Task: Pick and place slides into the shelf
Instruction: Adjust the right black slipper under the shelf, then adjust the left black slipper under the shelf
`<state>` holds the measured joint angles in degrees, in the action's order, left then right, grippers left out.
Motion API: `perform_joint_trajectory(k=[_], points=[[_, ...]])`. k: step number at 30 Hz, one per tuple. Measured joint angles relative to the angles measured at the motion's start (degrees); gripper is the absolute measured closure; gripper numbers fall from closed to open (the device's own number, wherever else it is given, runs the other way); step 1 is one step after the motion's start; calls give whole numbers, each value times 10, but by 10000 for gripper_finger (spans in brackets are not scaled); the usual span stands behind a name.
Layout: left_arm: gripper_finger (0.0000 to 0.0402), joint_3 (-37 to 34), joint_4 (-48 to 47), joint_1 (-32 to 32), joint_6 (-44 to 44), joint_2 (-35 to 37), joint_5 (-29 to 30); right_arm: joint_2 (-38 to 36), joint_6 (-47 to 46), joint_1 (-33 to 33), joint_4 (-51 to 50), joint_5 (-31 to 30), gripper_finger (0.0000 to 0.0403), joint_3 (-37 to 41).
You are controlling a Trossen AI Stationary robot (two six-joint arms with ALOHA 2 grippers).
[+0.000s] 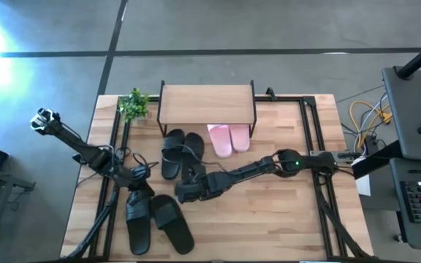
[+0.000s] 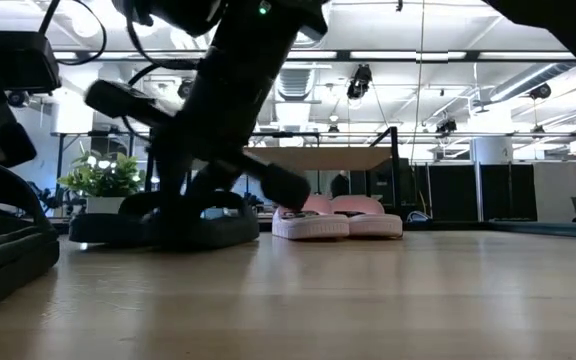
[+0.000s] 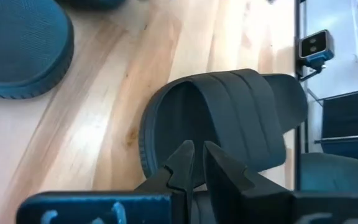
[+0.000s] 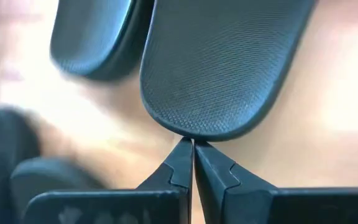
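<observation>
The shelf (image 1: 207,102) stands at the table's far edge, and the light pink pair (image 1: 229,139) lies with its toes under it. One black pair (image 1: 181,150) lies left of the pink pair. A second black pair (image 1: 156,219) lies nearer the near edge. My left gripper (image 3: 196,163) hangs over the strap end of a black slide (image 3: 229,118) of the near pair, its fingers a narrow gap apart. My right gripper (image 4: 191,149) is shut, its tips at the rounded end of a black slide (image 4: 229,62). Both grippers (image 1: 141,190) (image 1: 185,191) are over the table's left half. My left gripper hangs above the slide's strap; I cannot tell whether its fingers touch the slide. My right gripper's shut fingertips (image 4: 184,155) meet the rounded end of the sole (image 4: 191,132). The slide lies flat on the table.
A small green plant (image 1: 134,104) stands left of the shelf. Black frame rails (image 1: 309,139) run along the table's left and right sides. Bare wood (image 1: 269,219) spreads across the table's near right part. A desk with cables (image 1: 415,131) stands beyond the right edge.
</observation>
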<state>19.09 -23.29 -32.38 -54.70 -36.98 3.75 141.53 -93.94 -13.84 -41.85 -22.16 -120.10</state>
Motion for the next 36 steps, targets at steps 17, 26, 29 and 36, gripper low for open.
perform_joint_trajectory(k=[17, 26, 29, 36], points=[[380, 0, 18, 2, 5, -107, 80, -8, 206, 48, -43, 55, 394, -82], [380, 0, 66, 50, 59, -218, 155, -31, 224, 48, -190, 32, 394, -139], [380, 0, 82, 83, 79, -262, 153, -37, 225, 46, -224, 35, 394, -147], [380, 2, 126, 150, 145, -331, 118, -48, 224, 43, -260, 26, 394, -149]])
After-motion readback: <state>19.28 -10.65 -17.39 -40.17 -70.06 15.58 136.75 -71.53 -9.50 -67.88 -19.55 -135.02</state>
